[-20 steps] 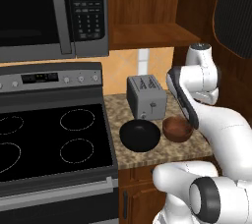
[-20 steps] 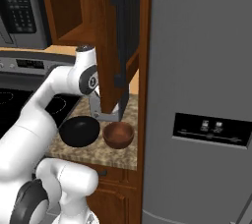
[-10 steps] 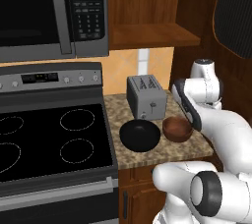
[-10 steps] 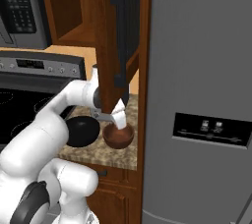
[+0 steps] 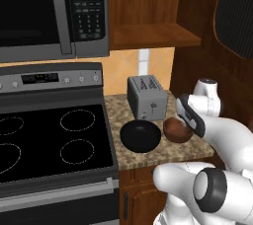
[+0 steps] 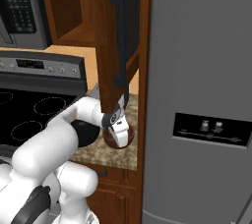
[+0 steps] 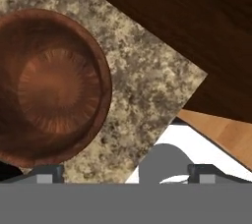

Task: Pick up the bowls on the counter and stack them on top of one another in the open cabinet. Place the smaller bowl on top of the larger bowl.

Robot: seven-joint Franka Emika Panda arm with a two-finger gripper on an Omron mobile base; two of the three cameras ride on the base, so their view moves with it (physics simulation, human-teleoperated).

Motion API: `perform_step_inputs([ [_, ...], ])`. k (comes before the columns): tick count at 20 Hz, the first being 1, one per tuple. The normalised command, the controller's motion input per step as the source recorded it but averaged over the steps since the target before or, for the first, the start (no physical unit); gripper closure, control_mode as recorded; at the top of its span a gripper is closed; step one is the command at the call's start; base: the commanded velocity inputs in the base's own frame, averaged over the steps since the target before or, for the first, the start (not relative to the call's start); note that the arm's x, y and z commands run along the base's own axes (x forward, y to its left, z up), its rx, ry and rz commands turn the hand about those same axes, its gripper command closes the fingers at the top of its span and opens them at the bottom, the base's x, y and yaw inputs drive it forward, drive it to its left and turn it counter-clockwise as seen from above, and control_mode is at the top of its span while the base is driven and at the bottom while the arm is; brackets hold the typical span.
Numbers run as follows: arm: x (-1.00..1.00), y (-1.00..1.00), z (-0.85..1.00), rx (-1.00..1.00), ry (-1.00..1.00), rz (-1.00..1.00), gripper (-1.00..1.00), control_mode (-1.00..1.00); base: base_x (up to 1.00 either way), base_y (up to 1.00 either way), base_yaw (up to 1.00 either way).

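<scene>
The smaller reddish-brown bowl [image 5: 177, 129] sits upright on the granite counter [image 5: 116, 108] near its right end. The wide black bowl [image 5: 141, 136] stands just left of it, nearly touching. My gripper [image 7: 125, 171] hangs open just above the counter by the brown bowl [image 7: 54, 88]. In the hand view one fingertip [image 7: 49, 171] is at that bowl's rim and the other is past the counter's edge, over the white area below. From the right base the gripper [image 6: 119, 130] points down onto the brown bowl [image 6: 118, 142]. The open cabinet's shelf [image 5: 153, 35] is above, bare.
A grey toaster [image 5: 147, 97] stands behind the bowls. The cabinet door [image 6: 118, 36] hangs open right above my hand. A black stovetop [image 5: 49, 145] lies left, a microwave [image 5: 49, 12] above it, and a grey refrigerator [image 6: 206, 95] at the right.
My arm has moved down a little and slightly to the right, bringing the hand from beside the toaster to just over the brown bowl. Both bowls have stayed put.
</scene>
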Motion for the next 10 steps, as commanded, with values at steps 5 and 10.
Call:
perform_step_inputs([
  [5,0.35,0.11,-0.32,0.05,0.0,0.0,-1.0,-1.0,0.0,0.0,0.0],
  [10,0.22,0.0,-0.26,0.0,0.0,0.0,-1.0,-1.0,0.0,0.0,0.0],
])
